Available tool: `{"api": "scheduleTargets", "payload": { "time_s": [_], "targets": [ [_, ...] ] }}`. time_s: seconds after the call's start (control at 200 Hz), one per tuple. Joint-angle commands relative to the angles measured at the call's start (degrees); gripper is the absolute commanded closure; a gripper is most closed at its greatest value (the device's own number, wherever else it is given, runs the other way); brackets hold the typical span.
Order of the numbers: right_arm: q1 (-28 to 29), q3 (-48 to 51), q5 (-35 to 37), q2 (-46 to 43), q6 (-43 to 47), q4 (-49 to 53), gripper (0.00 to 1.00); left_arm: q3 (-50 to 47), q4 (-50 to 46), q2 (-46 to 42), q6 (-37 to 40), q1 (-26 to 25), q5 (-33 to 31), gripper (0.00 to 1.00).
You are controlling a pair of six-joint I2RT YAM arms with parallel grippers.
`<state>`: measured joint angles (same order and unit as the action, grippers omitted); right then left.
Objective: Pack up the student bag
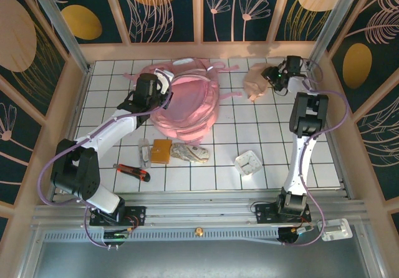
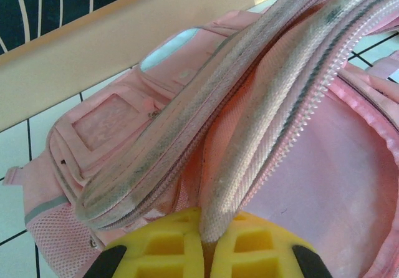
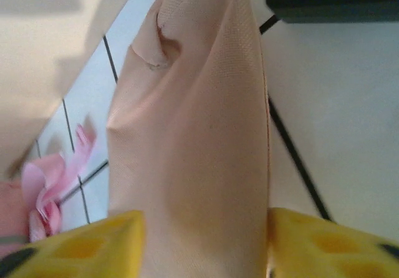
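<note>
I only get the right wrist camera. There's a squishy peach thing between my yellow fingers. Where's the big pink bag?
Observer: The student bag lies at the far middle of the table, just left of your pouch.
Operator: What's the other arm doing?
Observer: The left gripper is shut on the bag's zipper edge, holding the opening up.
Operator: Is there other stuff to pack?
Observer: Yes, a red-handled cutter lies on the near left tiles, outside the bag.
</note>
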<state>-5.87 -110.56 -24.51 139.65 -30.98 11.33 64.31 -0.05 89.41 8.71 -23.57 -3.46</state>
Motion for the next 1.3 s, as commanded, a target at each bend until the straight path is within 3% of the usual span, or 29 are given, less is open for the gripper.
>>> {"api": "scheduleTargets", "payload": {
  "time_s": [0.0, 0.05, 0.11, 0.315, 0.415, 0.535, 0.746, 0.836, 1.011, 1.131, 1.296],
  "targets": [
    [1.36, 0.15, -1.43, 1.04, -2.23, -1.23, 0.75, 1.51, 2.34, -0.27, -2.23, -0.16, 2.12, 0.99],
    [1.38, 2.67, -1.12, -0.56, -3.17, -4.17, 0.93, 1.58, 2.27, -0.36, -2.39, -0.16, 2.29, 0.99],
    [1.36, 5.62, -0.87, -2.73, -3.55, -7.11, 1.0, 1.77, 2.08, -0.3, -2.7, -0.16, 2.47, 0.99],
    [0.97, 20.47, -3.11, -16.04, -5.88, -17.29, 1.0, 2.98, 2.08, -0.44, -5.65, -0.15, 3.84, 0.99],
    [0.68, 31.07, -6.82, -26.64, -10.59, -24.33, 1.0, 3.49, 2.62, -0.97, -7.68, -0.16, 4.59, 0.99],
    [1.1, 38.41, -14.48, -36.35, -14.68, -24.96, 1.0, 3.54, 4.23, -1.69, -9.72, -0.11, 5.49, 0.99],
    [8.17, 48.73, -22.29, -50.32, -20.85, -21.56, 1.0, 6.13, 5.57, -0.85, -12.48, -0.16, 7.6, 0.99],
    [12.45, 54.59, -25.76, -53.8, -28.05, -25.8, 1.0, 7.25, 5.85, -0.31, -13.06, -0.16, 8.29, 0.98],
    [23.02, 60.49, -24.19, -54.02, -34.12, -29.06, 1.0, 9.02, 6.03, 0.94, -13.54, -0.16, 9.81, 0.99],
    [25.87, 60.24, -22.7, -48.48, -36.91, -33.0, 1.0, 8.75, 6.85, 0.56, -14.37, -0.16, 11.07, 0.99],
    [27.89, 48.41, -20.23, -36.12, -36.11, -32.79, 1.0, 6.85, 7.23, -0.43, -13.1, -0.16, 16.26, 0.98]
  ]
}}
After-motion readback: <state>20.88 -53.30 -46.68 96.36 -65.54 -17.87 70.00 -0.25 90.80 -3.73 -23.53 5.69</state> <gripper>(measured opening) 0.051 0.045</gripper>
